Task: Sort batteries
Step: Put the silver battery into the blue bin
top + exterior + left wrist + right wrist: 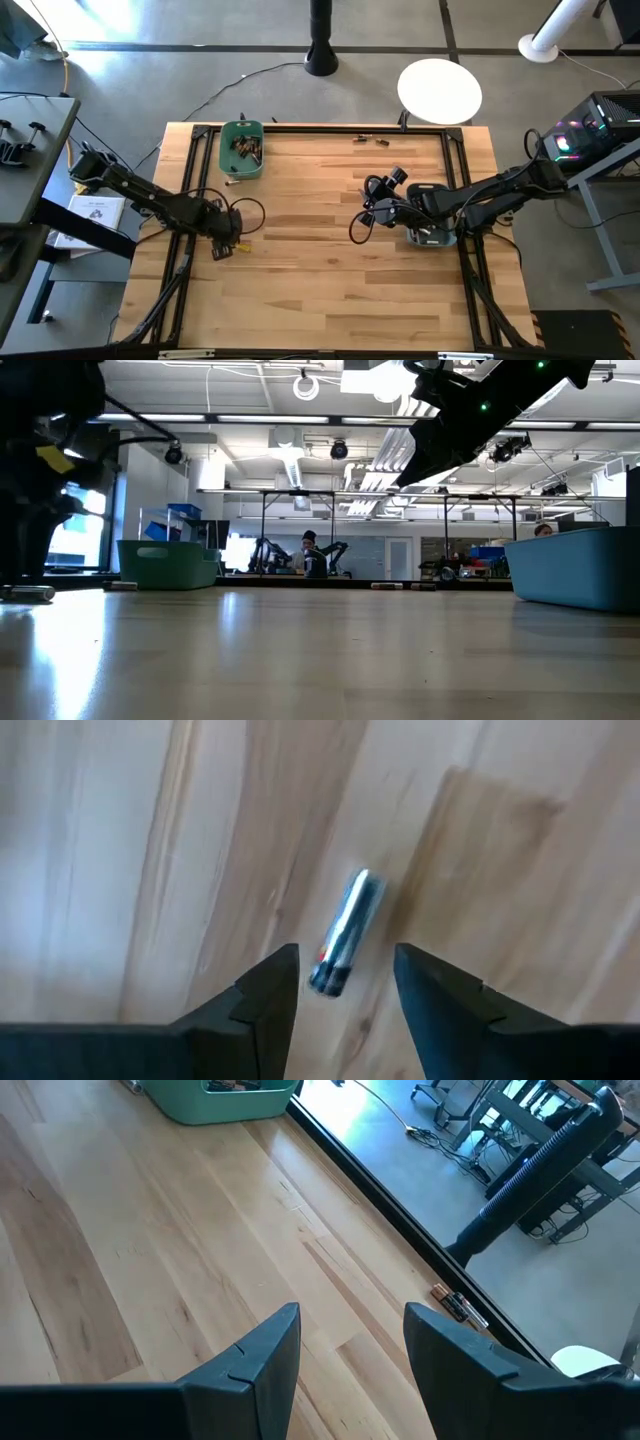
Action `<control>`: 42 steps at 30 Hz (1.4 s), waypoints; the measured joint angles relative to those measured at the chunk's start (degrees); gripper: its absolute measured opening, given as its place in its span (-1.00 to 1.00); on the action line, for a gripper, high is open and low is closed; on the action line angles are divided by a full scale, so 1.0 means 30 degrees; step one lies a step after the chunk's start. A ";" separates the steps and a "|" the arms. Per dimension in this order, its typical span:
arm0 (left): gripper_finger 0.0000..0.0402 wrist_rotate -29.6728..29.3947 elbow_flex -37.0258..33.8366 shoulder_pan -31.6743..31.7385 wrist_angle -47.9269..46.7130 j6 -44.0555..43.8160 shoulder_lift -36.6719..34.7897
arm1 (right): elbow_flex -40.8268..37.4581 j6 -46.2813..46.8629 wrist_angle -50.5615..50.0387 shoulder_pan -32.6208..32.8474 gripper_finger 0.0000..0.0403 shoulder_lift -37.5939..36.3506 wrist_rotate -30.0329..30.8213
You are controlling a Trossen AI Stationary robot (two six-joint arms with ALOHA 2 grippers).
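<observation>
Left gripper (345,982) open near table's left edge, silvery battery (345,933) lying between fingers, apparently unheld; right gripper (350,1342) open, empty.

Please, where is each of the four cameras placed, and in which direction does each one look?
High: above, facing straight down on the wooden table; both arms show.
Low: at tabletop height, facing level toward the green plastic bin; arms overhead.
Left wrist: faces down past the open left gripper at a silvery cylindrical battery.
Right wrist: past the open right gripper, sharing the green bin.
</observation>
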 joint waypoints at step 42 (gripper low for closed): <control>-0.86 -0.7998 -0.2155 0.0015 2.7518 1.0922 0.0406 | 0.0056 -0.8657 2.5276 -0.0064 -0.14 0.8735 -1.3079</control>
